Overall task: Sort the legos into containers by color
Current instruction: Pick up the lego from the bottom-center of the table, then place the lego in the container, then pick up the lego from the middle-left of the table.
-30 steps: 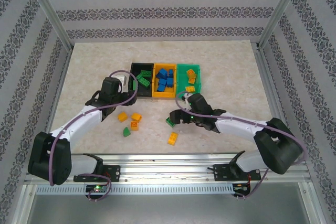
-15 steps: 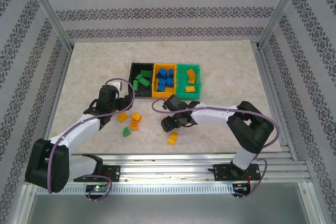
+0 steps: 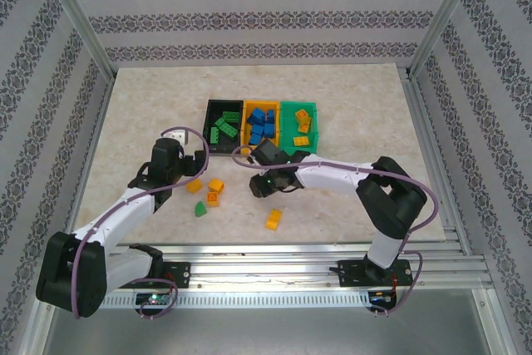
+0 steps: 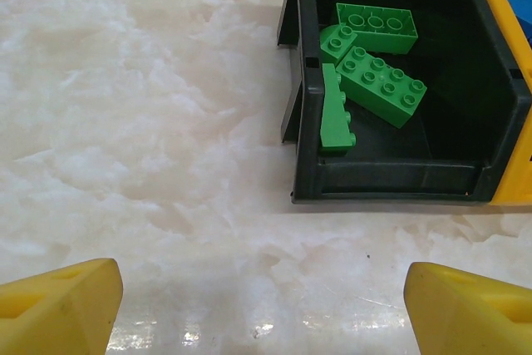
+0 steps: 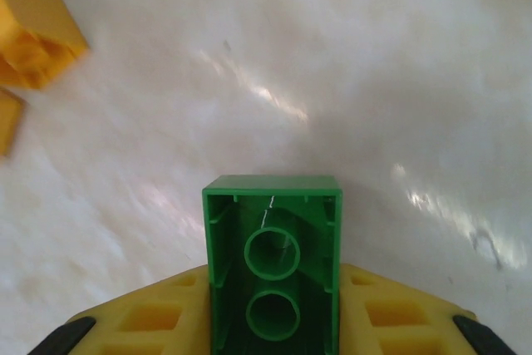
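Three containers stand side by side: a black bin point(image 3: 211, 132) with green legos point(image 4: 374, 81), a yellow-orange bin point(image 3: 260, 149) with blue ones, and a green bin point(image 3: 288, 129) with yellow ones. My right gripper point(image 3: 263, 185) hangs just in front of the yellow-orange bin. In the right wrist view it point(image 5: 273, 326) is shut on a green lego point(image 5: 273, 263), seen from its hollow underside, over bare table. My left gripper point(image 4: 266, 313) stands open and empty over the table, short of the black bin's front wall point(image 4: 391, 180). Yellow legos point(image 3: 215, 184) and a green sloped one point(image 3: 200, 209) lie loose between the arms.
Another yellow lego point(image 3: 273, 219) lies near the table's front edge. A yellow lego point(image 5: 33, 35) sits at the top left of the right wrist view. Metal frame posts and patterned walls close in the marble table point(image 3: 150, 106) on three sides.
My right gripper has shut on the green lego and carried it left, towards the bins. My left gripper has drawn back from the black bin and opened a little wider.
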